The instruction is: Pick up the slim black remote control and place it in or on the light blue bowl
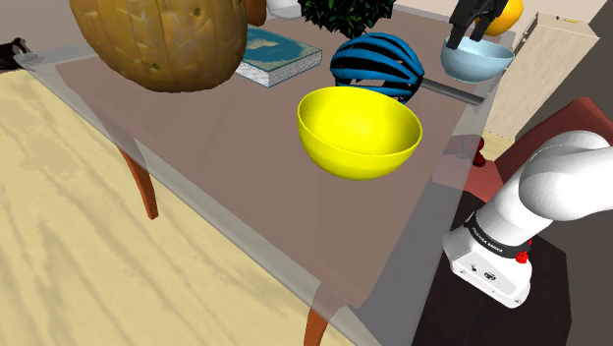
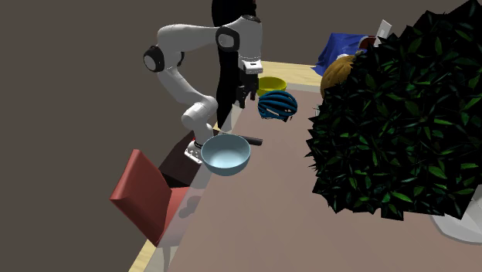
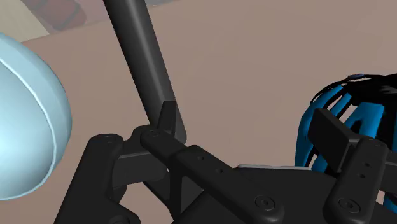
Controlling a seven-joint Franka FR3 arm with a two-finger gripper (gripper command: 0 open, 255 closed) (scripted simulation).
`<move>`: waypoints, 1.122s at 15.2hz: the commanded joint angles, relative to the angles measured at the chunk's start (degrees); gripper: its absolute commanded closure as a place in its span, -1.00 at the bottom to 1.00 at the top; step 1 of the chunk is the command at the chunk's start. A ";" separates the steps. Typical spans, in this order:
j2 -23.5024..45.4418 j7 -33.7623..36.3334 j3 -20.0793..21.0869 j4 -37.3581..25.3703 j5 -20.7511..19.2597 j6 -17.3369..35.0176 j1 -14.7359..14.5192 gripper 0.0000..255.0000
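Hand (image 3: 248, 118): open, its two fingers well apart with nothing clasped; in the shoulder view it hangs over the far end of the bench (image 1: 246, 147), above the blue bowl.
Remote (image 3: 143, 63): a slim dark bar lying flat on the bench between the blue bowl and the helmet. In the wrist view it runs away from the hand, and one finger (image 3: 167, 114) overlaps its near end. I cannot tell whether they touch.
Remote, second exterior view: its end (image 2: 253, 141) lies just beside the blue bowl's rim.
Blue bowl (image 3: 25, 121): light blue, upright on the bench near its edge, nothing inside it in the second exterior view.
Helmet (image 3: 375, 95): blue with black ribs, on the other side of the remote from the blue bowl.
Yellow bowl (image 1: 360, 133): upright, just in front of the helmet in the shoulder view.
Book (image 1: 280, 56): flat on the bench, at the shoulder view's left of the helmet.
Pumpkin (image 1: 162, 39): large, orange-brown, at the shoulder view's upper left.
Plant (image 2: 402, 124): dark leafy mass at the second exterior view's right.
Chair (image 2: 147, 193): red, beside the bench, below the arm's stand in the second exterior view.
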State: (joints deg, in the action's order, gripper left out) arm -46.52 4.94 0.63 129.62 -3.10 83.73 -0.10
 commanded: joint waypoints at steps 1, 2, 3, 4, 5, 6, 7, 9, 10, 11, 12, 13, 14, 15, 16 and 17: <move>0.00 0.00 0.00 0.00 0.00 0.00 0.00 -1.00; -0.09 -1.99 -1.09 1.49 -0.89 1.49 -0.16 -1.00; -0.08 -3.95 -2.20 2.90 -1.79 3.00 -0.31 -1.00; 0.02 -5.90 -3.34 4.23 -2.70 4.55 -0.45 -1.00; 0.23 -7.83 -4.49 5.47 -3.62 6.13 -0.58 -1.00; 0.54 -9.74 -5.66 6.62 -4.53 7.74 -0.70 -1.00; 0.97 -11.66 -6.82 7.69 -5.43 9.39 -0.78 -1.00; 2.14 -15.44 -9.20 9.56 -7.20 12.79 -0.94 -1.00; 2.89 -17.31 -10.41 10.36 -8.07 14.53 -1.03 -1.00; 3.38 -18.39 -11.11 10.77 -8.56 15.55 -1.07 -1.00; 3.35 -18.36 -11.25 11.55 -8.68 16.30 -1.03 -1.00; 3.33 -18.33 -11.38 12.32 -8.79 17.06 -0.98 -1.00; 3.32 -18.31 -11.51 13.08 -8.91 17.82 -0.92 -1.00; 3.33 -18.28 -11.65 13.83 -9.04 18.58 -0.87 -1.00; 3.35 -18.26 -11.79 14.58 -9.16 19.35 -0.82 -1.00; 3.39 -18.23 -11.93 15.31 -9.29 20.13 -0.76 -1.00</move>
State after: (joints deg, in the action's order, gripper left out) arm -43.02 -13.31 -11.18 144.19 -12.28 103.18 -0.91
